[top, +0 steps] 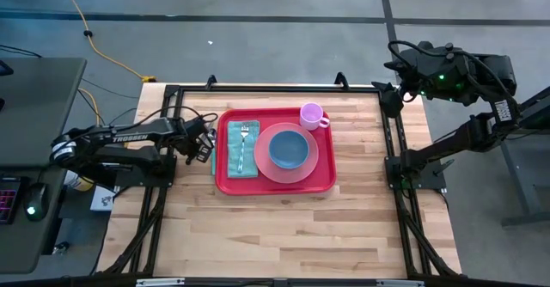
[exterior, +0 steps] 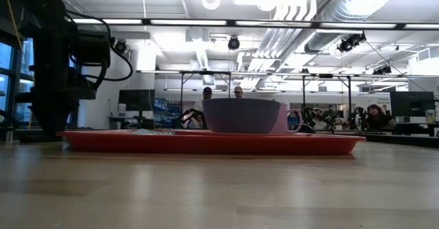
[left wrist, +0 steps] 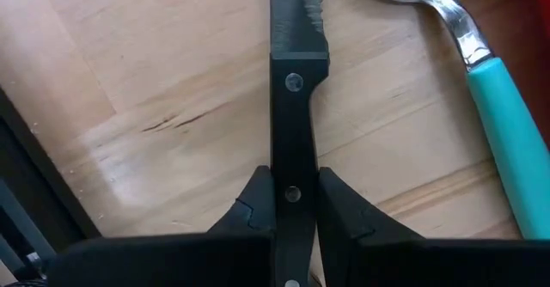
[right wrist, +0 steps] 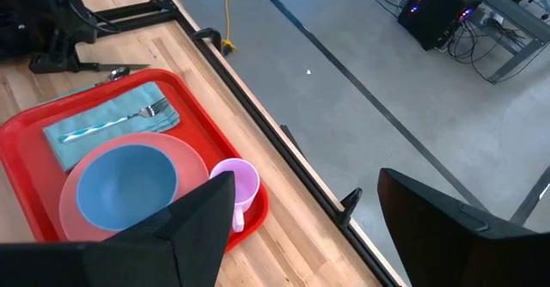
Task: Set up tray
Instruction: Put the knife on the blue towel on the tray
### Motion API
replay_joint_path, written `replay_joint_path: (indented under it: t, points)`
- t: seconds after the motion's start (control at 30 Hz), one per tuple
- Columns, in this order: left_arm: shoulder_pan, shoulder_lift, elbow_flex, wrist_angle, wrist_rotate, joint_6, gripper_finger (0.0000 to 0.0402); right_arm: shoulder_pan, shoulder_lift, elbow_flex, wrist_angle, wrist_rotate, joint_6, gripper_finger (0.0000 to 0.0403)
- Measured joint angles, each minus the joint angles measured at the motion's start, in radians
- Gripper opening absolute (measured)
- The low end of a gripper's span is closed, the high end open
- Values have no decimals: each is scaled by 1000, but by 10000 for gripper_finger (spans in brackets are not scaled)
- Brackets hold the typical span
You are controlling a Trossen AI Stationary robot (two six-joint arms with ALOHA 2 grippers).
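Centre of the high view, on the pale wooden table (top: pixel 284 227), sat the large red rectangular plastic tray (top: pixel 275 186), and it was well stocked: a round pink plate (top: pixel 311 168) carrying a blue bowl (top: pixel 289 148), a small pink mug (top: pixel 311 115) at the upper right corner, a teal napkin (top: pixel 234 158) with a fork (top: pixel 244 141) at the left.

Just off the tray's left rim, the left gripper (left wrist: pixel 292 203) was clamped on a black-handled serrated knife (left wrist: pixel 290 38), with a teal-handled spoon (left wrist: pixel 494 115) lying on the wood beside it. Cutlery looked like the step in hand; the next move called for lifting the knife over the rim onto the napkin.

Upper right, the right gripper (right wrist: pixel 322 210) waited off the table, fingers partly open.

Knife tip and spoon bowl were cut off in the wrist view; from above the arm hid most of the knife.
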Motion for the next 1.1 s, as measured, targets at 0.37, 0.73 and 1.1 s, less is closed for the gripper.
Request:
replay_joint_path:
  t: [0.37, 0.73, 1.1]
  points:
    - [1, -90, -10, -67, -51, -32, 66, 0, 0, 0, 0, -8, 0, 266]
    - [1, -223, -8, -45, -39, -42, 66, 0, 0, 0, 0, -7, -3, 266]
    - [1, -426, -6, 14, -2, -115, 66, 0, 0, 0, 0, 2, -4, 266]
